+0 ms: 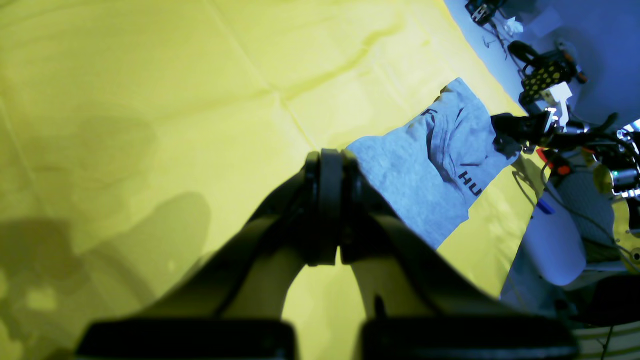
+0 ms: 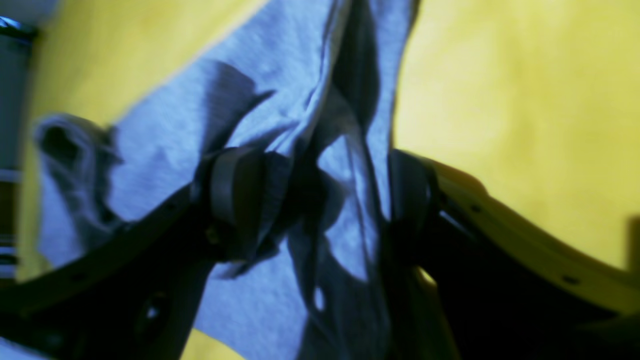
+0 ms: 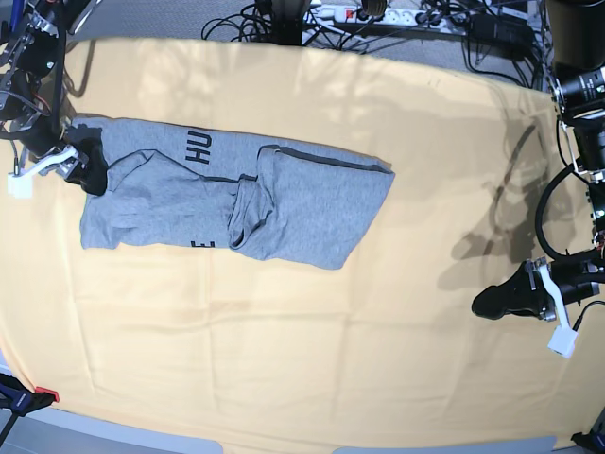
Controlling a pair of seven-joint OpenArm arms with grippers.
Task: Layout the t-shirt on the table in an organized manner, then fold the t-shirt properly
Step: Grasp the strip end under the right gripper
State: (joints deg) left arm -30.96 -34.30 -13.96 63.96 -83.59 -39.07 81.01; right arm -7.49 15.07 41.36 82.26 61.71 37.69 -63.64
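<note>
The grey t-shirt (image 3: 284, 203) lies partly folded on the left half of the yellow table (image 3: 312, 340), with black lettering showing near its far edge. At the shirt's left end, my right gripper (image 3: 83, 163) is above the cloth. The right wrist view shows this gripper (image 2: 320, 190) open, its pads (image 2: 235, 190) wide apart above a loose ridge of t-shirt (image 2: 280, 65) fabric. My left gripper (image 3: 487, 303) hovers over bare table far to the right. It (image 1: 329, 165) is shut with nothing in it, and the t-shirt (image 1: 415, 180) lies well beyond it.
Cables and a power strip (image 3: 378, 14) run along the table's far edge. My left arm (image 3: 581, 90) stands at the right side. A red clamp (image 3: 43, 395) sits at the near left corner. Robot hardware and wires (image 1: 545, 75) crowd the floor beyond the shirt's end.
</note>
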